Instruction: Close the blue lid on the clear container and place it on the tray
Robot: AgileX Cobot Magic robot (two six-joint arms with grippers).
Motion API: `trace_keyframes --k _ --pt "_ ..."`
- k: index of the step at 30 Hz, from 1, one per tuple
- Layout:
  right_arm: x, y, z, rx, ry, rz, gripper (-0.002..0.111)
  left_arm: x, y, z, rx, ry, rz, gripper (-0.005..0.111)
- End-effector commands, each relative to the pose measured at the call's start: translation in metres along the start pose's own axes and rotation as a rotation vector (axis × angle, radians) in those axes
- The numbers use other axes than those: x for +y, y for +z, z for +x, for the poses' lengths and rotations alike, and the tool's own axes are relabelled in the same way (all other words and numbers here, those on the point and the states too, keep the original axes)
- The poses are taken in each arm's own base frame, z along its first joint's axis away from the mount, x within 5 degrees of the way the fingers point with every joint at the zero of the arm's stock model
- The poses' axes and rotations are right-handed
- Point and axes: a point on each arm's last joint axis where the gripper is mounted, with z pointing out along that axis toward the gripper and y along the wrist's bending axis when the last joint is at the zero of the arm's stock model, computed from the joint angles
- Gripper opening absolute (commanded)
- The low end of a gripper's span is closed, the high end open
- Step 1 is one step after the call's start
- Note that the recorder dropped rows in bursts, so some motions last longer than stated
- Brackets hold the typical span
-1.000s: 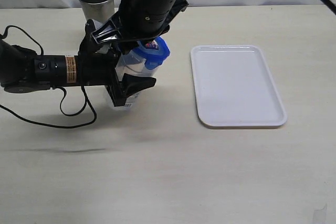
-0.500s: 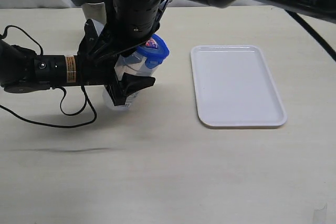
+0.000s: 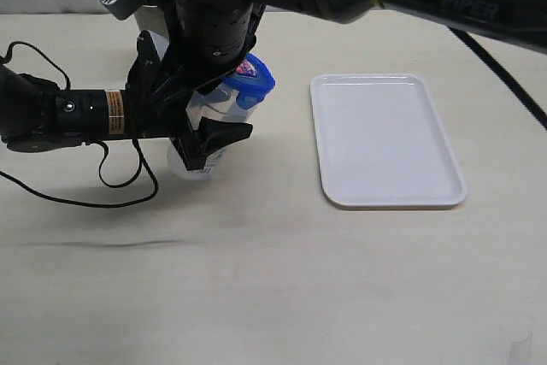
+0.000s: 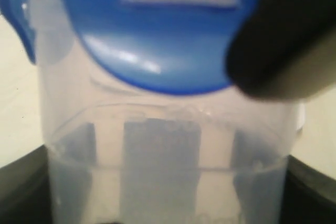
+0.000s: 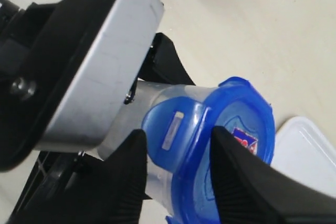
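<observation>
Here, one container (image 4: 168, 145), clamped in the left gripper (image 3: 201, 121), leans its capped mouth toward the single tray (image 3: 389, 138); the right gripper (image 5: 176, 150) straddles a flap of its one lid (image 3: 249, 83).

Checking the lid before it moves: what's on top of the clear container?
The blue lid sits over the clear container, the right pincer straddling one flap. Whether the flaps are snapped down cannot be seen; the right arm hides its far side.

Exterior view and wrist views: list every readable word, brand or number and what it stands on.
"PIPER" on the right arm.
Orange band on the left arm: too small to read.
Sticker on the blue lid: blurred, unreadable.
Label low on the clear container: too small to read.
</observation>
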Motion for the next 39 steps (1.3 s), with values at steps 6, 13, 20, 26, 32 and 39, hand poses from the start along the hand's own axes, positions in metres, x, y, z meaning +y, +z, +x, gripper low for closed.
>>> trace_keyframes --k 6,13,20,26,32,39 --pt "0.022 0.038 0.020 0.179 -0.051 -0.011 0.027 -0.006 0.003 -0.011 -0.079 0.053 0.052 0.000" --pt "0.023 0.030 0.016 0.143 -0.062 -0.052 0.027 -0.006 0.003 -0.011 -0.079 0.055 0.052 0.000" --pt "0.015 0.002 0.009 0.050 -0.044 -0.089 0.027 -0.006 0.003 -0.011 -0.081 0.065 0.052 0.000" --pt "0.005 -0.026 0.006 -0.016 -0.026 -0.088 0.027 -0.006 0.003 -0.011 -0.081 0.065 0.052 0.000" --pt "-0.007 -0.049 0.005 -0.072 0.009 -0.134 0.027 -0.006 0.003 -0.011 -0.080 0.066 0.054 0.000" --pt "-0.030 -0.059 0.006 -0.133 0.085 -0.343 0.027 -0.006 0.003 -0.011 -0.080 0.066 0.054 0.000"
